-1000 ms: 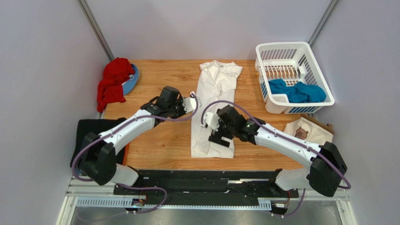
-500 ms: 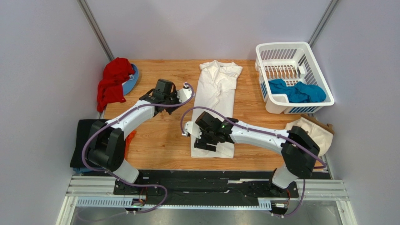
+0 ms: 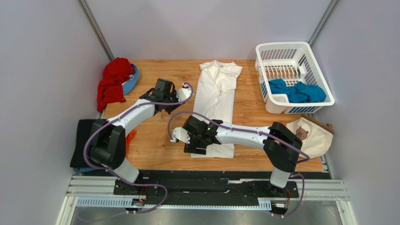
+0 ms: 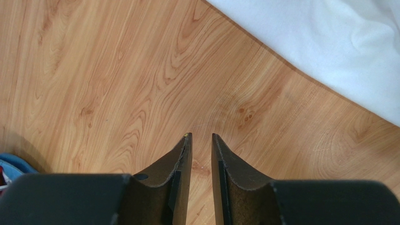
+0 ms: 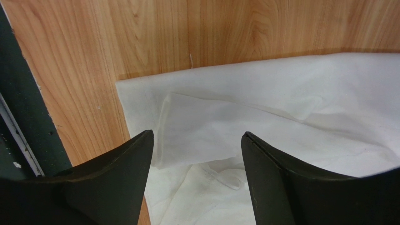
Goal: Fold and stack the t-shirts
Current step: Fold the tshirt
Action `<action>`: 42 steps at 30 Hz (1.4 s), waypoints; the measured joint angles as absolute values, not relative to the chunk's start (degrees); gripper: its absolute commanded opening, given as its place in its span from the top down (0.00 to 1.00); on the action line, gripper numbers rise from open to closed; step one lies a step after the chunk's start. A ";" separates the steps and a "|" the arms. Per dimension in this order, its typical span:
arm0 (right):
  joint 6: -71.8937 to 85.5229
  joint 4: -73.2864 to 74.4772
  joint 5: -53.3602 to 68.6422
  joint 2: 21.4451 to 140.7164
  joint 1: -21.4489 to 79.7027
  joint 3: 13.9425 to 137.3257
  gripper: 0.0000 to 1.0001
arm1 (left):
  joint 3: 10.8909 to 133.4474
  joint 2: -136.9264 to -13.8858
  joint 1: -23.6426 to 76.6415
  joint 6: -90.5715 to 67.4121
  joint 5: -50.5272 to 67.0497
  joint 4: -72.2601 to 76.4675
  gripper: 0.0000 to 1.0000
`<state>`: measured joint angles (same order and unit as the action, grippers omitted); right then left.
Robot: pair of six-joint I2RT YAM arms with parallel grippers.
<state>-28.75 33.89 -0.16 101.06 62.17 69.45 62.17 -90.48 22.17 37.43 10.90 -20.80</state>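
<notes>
White t-shirt (image 3: 217, 96) lies lengthwise on the desk (image 3: 150, 145). Your right pincer (image 5: 197, 133) gapes wide over its 7 o'clock corner; your left pincer (image 4: 201, 136), almost closed and empty, hovers at its 9 o'clock.

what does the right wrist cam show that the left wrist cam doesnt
Only the right wrist view: the right claw wide open over a corner of the white cloth t-shirt, the shirt's folded layers, and the black metal rail along the table edge. Only the left wrist view: the left claw nearly shut, holding nothing, above bare wood, and a sliver of a blue rounded object at the lower left. Both: the same white shirt and the light wooden table.
</notes>
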 measured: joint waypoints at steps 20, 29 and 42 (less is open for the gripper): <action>-29.63 33.58 0.62 105.89 63.46 70.59 0.60 | 62.30 -91.00 21.63 37.82 11.14 -20.82 0.72; -30.04 33.58 0.54 106.00 63.46 70.59 0.94 | 62.30 -91.00 21.52 38.04 11.16 -20.82 0.72; -29.71 37.98 -0.86 99.94 63.81 69.25 1.00 | 62.30 -91.00 21.34 38.02 11.51 -21.65 0.73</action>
